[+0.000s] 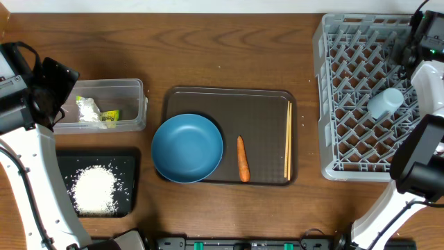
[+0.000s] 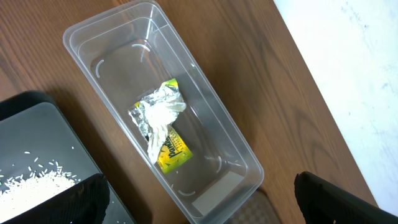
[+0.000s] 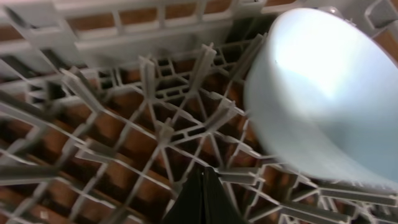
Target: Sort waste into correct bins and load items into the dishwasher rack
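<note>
The light over my table (image 1: 229, 42) was even and soft, from above, so the dark-blue bowl (image 1: 187, 148) threw only a thin shadow and the overhead picture was sharp. From my left wrist the clear tub (image 2: 211, 102) showed small white glints on its walls, and the white surface (image 2: 348, 74) beyond the table edge was nearly washed out. From my right wrist the light-blue cup (image 3: 323, 93) was blurred with a bright patch, and my closed right fingers (image 3: 189, 202) were a dark, unfocused shape.

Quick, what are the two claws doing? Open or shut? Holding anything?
Left claw: wide open, holding nothing.
Right claw: shut, holding nothing, near the pale blue cup.
</note>
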`<move>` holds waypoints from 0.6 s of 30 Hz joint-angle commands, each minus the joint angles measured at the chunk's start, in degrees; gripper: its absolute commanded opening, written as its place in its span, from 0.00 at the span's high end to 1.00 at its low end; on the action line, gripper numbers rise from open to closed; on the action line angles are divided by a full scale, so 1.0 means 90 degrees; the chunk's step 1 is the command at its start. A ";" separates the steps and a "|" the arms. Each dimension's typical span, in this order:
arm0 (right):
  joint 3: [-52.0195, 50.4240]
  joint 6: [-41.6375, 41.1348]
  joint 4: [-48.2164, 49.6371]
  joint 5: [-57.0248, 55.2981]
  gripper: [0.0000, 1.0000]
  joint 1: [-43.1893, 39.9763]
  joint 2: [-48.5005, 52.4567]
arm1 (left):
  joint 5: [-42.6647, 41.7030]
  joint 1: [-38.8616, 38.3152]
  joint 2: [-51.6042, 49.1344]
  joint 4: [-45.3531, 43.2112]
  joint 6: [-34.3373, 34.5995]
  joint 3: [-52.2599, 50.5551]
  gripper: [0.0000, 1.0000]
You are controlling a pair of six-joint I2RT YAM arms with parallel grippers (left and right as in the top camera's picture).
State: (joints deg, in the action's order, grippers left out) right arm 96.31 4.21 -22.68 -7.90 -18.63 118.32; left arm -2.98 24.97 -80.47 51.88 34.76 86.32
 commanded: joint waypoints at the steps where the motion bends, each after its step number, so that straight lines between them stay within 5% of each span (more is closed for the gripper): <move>1: 0.0121 -0.0585 0.0022 0.0578 0.99 -0.0175 -0.0488 | 0.0073 0.0010 -0.0002 0.0000 0.0053 -0.0019 0.02; 2: 0.0121 -0.0741 0.0039 0.0573 0.99 -0.0231 -0.0534 | 0.0073 0.0010 -0.0002 0.0000 0.0053 -0.0019 0.02; 4: 0.0121 -0.0818 0.0046 0.0576 0.83 -0.0345 -0.0605 | 0.0073 0.0010 -0.0002 0.0000 0.0053 -0.0019 0.02; 7: 0.0121 -0.0782 0.0066 0.0578 0.34 -0.0466 -0.0619 | 0.0073 0.0010 -0.0002 0.0000 0.0053 -0.0019 0.02; 8: 0.0121 -0.0687 0.0061 0.0583 0.24 -0.0483 -0.0617 | 0.0073 0.0010 -0.0002 0.0000 0.0053 -0.0019 0.02; 10: 0.0121 -0.0272 0.0068 0.0580 0.15 -0.0481 -0.0602 | 0.0073 0.0010 -0.0002 0.0000 0.0053 -0.0019 0.02; 18: 0.0121 0.0765 0.0600 0.0219 0.09 -0.0527 -0.0228 | 0.0073 0.0010 -0.0002 0.0000 0.0053 -0.0019 0.02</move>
State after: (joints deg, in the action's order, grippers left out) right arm 96.47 7.29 -18.35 -4.45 -23.14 114.10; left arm -2.98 24.97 -80.47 51.88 34.76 86.32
